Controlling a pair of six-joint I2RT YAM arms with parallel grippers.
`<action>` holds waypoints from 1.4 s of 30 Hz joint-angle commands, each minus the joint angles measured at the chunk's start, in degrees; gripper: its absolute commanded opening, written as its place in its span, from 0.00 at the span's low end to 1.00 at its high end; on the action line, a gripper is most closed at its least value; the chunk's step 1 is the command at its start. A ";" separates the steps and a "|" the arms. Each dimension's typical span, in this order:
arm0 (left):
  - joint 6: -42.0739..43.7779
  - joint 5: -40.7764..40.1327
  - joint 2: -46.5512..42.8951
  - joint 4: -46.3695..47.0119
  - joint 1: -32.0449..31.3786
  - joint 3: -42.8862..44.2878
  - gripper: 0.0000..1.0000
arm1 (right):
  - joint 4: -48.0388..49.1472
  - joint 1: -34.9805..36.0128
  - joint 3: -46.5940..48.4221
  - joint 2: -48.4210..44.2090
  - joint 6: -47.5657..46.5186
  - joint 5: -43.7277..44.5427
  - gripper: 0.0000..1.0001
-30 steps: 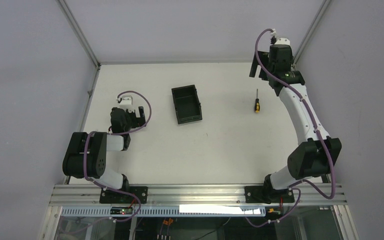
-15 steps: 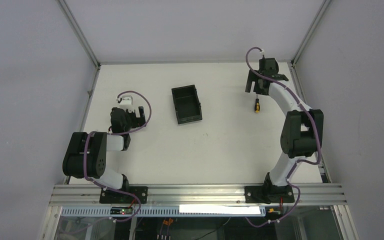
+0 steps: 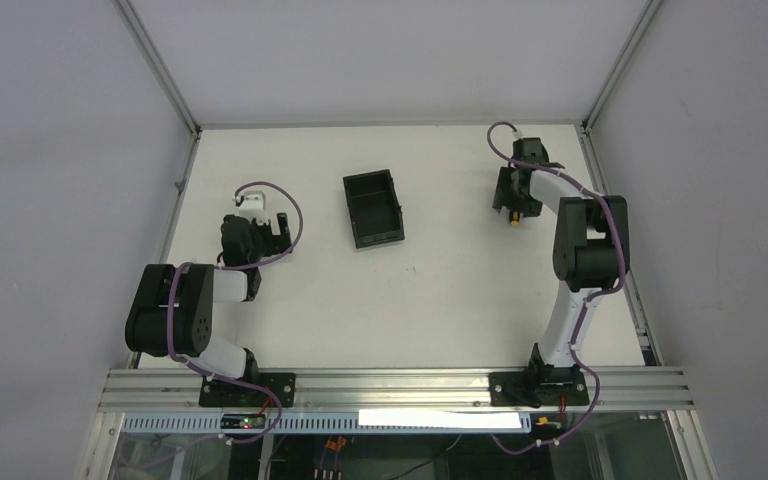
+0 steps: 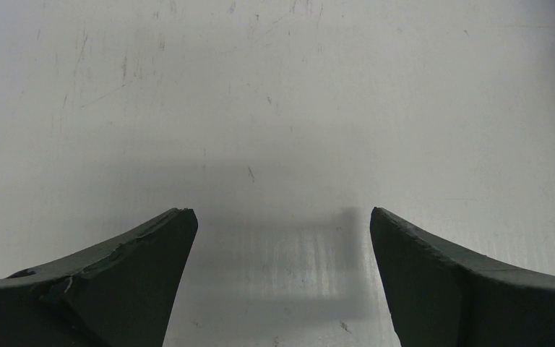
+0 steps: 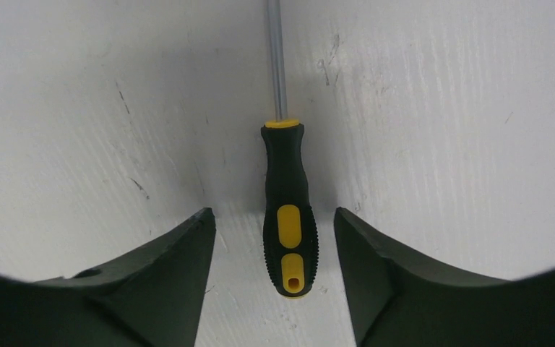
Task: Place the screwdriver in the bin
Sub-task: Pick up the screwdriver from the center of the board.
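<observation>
Straddling the handle of the screwdriver (image 5: 290, 238), the right gripper (image 5: 274, 212) stands open and empty, fingers (image 5: 152, 289) clear on both sides, positioned to close across its width. Screwdriver lies on the desk (image 3: 440, 290), well apart from the bin (image 3: 350, 212).

Nothing written could be read in any of the views — no word, brand, number or sign. The one candidate, a bright white rectangular strip (image 3: 443, 418) on the ribbed aluminium rail (image 3: 390, 385) at the near edge of the top view, was washed out by glare — whether it carried print could not be told.
</observation>
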 commanded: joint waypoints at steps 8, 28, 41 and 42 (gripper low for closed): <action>-0.23 -1.13 -1.15 1.55 -0.48 0.02 0.99 | 2.86 -1.23 0.67 0.74 -0.06 -1.17 0.28; -0.23 -1.15 -1.15 1.57 -0.50 0.02 0.99 | -6.70 -1.14 6.32 -13.28 -3.00 -2.84 0.10; -0.23 -1.13 -1.16 1.55 -0.50 0.02 0.99 | -17.65 -1.15 18.20 -20.48 -5.14 -2.71 0.09; -0.23 -1.13 -1.19 1.59 -0.49 0.02 0.99 | -18.35 -1.14 19.17 -20.77 -5.22 -2.60 0.09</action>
